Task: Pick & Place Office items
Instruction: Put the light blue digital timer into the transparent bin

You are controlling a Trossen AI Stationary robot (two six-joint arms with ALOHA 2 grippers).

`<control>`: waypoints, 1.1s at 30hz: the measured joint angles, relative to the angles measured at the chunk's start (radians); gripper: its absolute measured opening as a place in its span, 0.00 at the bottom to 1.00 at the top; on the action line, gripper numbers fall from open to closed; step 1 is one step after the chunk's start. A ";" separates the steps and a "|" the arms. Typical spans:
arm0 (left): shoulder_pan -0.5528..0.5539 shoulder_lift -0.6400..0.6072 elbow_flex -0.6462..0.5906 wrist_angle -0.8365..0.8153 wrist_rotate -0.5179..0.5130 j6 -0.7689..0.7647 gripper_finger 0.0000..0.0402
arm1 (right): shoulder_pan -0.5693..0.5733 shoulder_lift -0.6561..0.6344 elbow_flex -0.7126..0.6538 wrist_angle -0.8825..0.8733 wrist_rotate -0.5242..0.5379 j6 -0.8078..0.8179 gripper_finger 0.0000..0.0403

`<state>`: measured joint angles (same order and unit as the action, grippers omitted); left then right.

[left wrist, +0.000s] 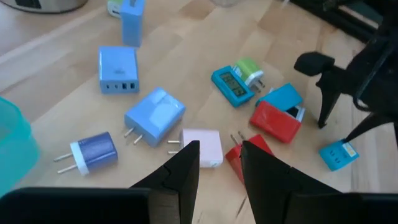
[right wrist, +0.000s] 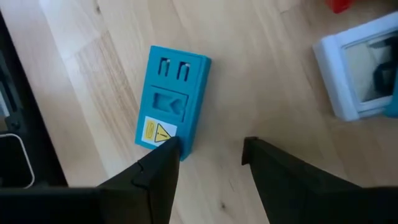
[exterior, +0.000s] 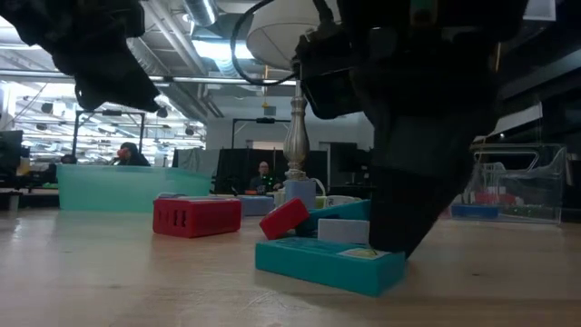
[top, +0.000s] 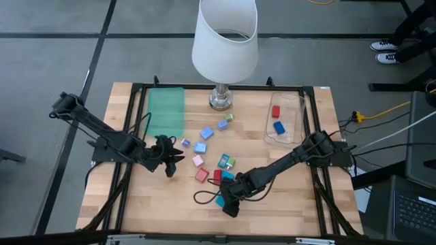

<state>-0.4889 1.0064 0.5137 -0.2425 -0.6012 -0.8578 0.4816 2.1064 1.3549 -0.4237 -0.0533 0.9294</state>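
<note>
The right gripper (right wrist: 208, 152) hovers, jaws open, beside the teal adapter (right wrist: 172, 102). It should centre over it, then close. The left gripper (left wrist: 217, 158) waits with jaws parted, empty

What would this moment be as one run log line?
right gripper: open, low beside teal adapter | left gripper: open, empty, left of pink charger | clear bin: red and blue pieces inside

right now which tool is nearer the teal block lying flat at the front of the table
Right. The right tool sits open right at the teal block, one finger at the block's end. The left tool hovers over bare wood well off to the left, beyond the scattered plugs.
</note>
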 joint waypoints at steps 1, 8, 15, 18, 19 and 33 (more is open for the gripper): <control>0.000 0.011 0.000 0.009 0.007 -0.002 0.28 | -0.004 -0.007 -0.003 0.001 0.000 0.012 0.48; 0.000 0.045 0.000 0.095 0.010 0.029 0.28 | -0.011 -0.100 -0.014 -0.028 0.016 0.080 0.48; 0.015 0.033 0.000 0.135 -0.019 0.064 0.28 | -0.009 -0.245 -0.009 -0.086 0.169 0.081 0.48; 0.026 0.033 0.000 0.143 -0.025 0.078 0.28 | -0.034 -0.265 -0.008 -0.188 0.198 0.059 0.48; 0.030 0.033 0.000 0.143 -0.026 0.083 0.28 | -0.045 -0.262 -0.009 -0.224 0.191 0.054 0.48; 0.062 0.032 0.000 0.147 0.071 0.046 0.28 | -0.206 -0.245 -0.008 0.036 0.175 0.050 0.48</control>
<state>-0.4267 1.0386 0.5133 -0.0958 -0.5301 -0.8121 0.2751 1.8614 1.3472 -0.3880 0.1220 0.9792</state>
